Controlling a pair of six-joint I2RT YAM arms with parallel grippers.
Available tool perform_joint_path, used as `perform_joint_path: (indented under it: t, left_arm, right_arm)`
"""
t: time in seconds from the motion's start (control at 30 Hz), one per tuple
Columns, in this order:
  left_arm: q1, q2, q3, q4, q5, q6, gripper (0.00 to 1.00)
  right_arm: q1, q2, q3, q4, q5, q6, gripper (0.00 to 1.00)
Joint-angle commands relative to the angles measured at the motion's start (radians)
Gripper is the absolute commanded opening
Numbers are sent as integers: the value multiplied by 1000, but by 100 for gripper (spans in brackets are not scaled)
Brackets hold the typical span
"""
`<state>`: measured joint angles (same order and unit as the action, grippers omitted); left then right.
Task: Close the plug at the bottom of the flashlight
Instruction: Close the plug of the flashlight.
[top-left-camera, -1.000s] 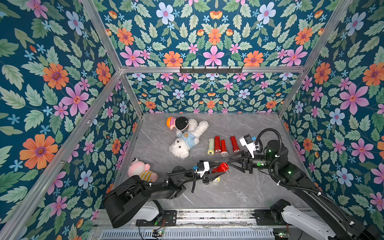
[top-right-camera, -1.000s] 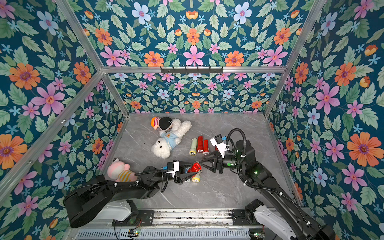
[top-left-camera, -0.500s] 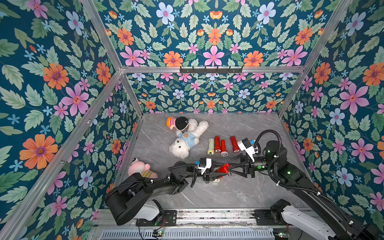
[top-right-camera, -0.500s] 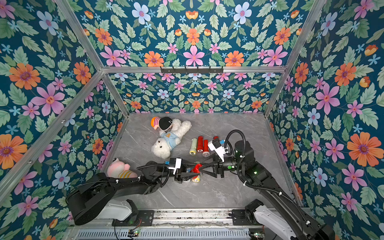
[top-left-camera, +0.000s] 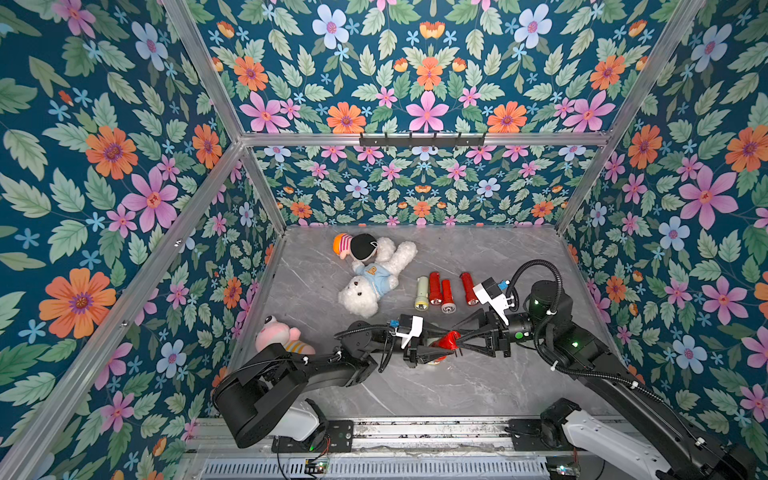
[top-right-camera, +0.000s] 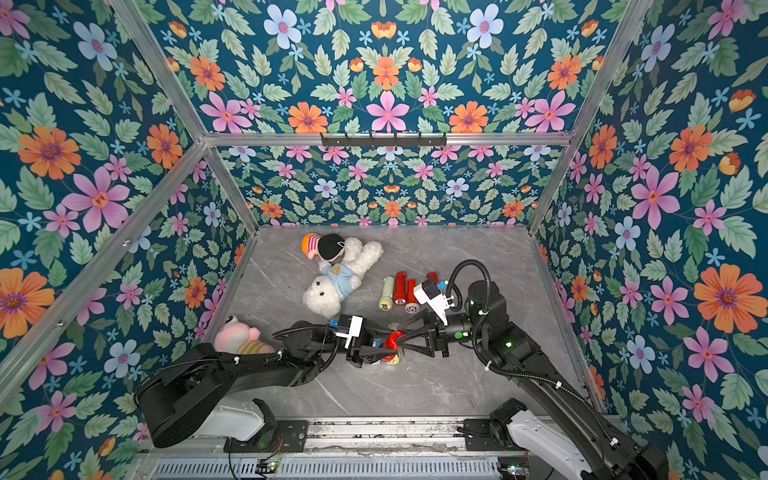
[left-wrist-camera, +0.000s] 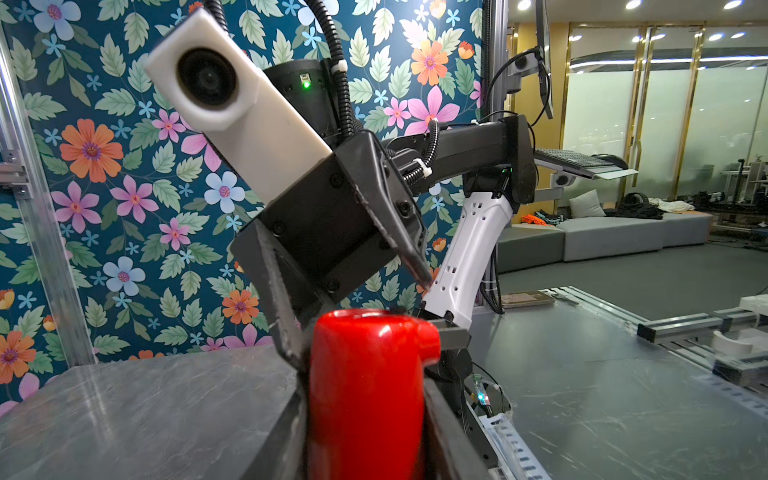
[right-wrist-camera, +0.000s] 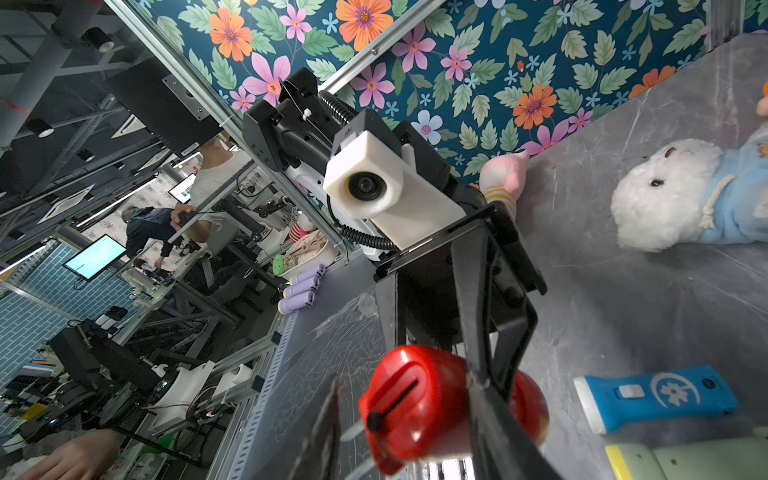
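beside blue flashlight (right-wrist-camera: 656, 395), left end effector (top-left-camera: 442, 347) clamps red flashlight (left-wrist-camera: 365, 395); right end effector (top-left-camera: 459, 345) apart.

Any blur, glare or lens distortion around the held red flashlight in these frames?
Left wrist view: red flashlight close, soft low down, glare spot near its end. Right wrist view: wide-angle bending, flashlight mostly sharp. Both top views: evenly lit, crisp.

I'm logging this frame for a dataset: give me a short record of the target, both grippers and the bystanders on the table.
target: red flashlight, between the two arms
left gripper: shut on the red flashlight
right gripper: open, jaws apart at its free end
spare flashlights: four in a row, farther back
toys: white teddy, pink plush
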<state>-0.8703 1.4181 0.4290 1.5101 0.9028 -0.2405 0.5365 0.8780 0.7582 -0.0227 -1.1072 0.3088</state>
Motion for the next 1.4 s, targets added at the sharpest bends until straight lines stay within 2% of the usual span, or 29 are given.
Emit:
perform_joint_path:
  t: [0.0,0.37,0.97,1.17,1.37]
  left_arm:
    - [5,10,10,101,17,-41,0]
    - [9,73,36,210,56,-138,0]
    - [16,50,28,210,60,-136,0]
    - [16,47,28,210,62,-138,0]
    - [17,44,28,209,63,-141,0]
  right_arm:
    - [7,0,0,25,-28,-14,53]
    - [19,-2,-5,12,-19,-30,51]
    - [30,3,-23,22,-26,-46,45]
    - [37,6,-26,23,-27,-50,45]
    - [40,6,-26,22,-27,-50,49]
